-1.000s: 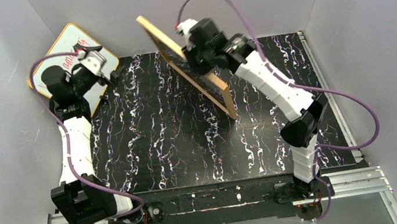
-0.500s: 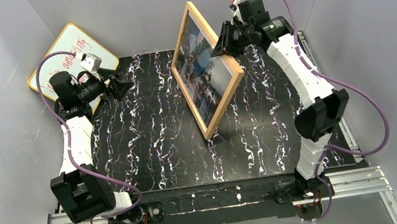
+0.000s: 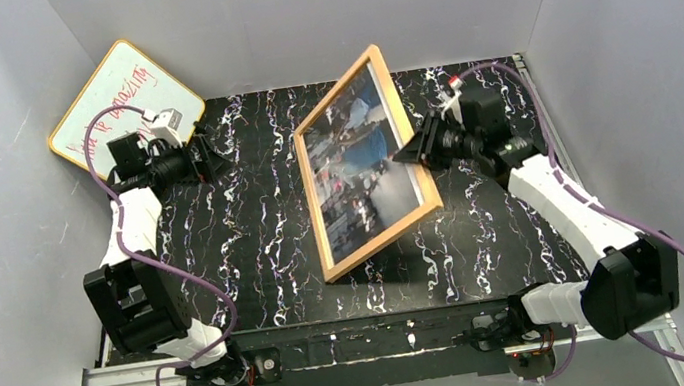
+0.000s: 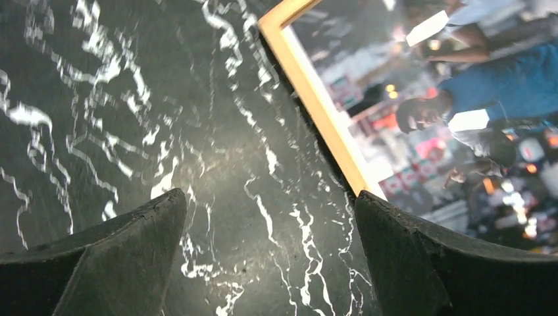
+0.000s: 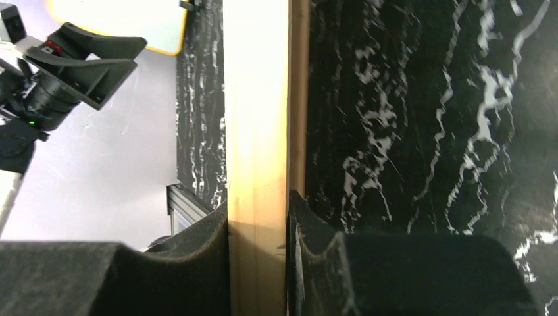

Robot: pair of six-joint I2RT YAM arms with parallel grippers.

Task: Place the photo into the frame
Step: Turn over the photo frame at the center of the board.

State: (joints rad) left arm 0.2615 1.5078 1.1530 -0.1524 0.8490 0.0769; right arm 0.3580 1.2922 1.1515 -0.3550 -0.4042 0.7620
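Right fingers (image 5: 316,257) pinching frame (image 3: 383,241) edge, photo (image 3: 359,165) inside

The top camera is looking down from behind the near edge over the whole worktop (image 3: 256,256), the left wrist camera is closely facing the frame (image 4: 316,105), and the right wrist camera is looking along its edge.

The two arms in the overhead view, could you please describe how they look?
Both the left arm and right arm have white link shells, black joint housings and a looping purple cable. The left gripper and right gripper carry broad, matte black wedge-shaped fingers.
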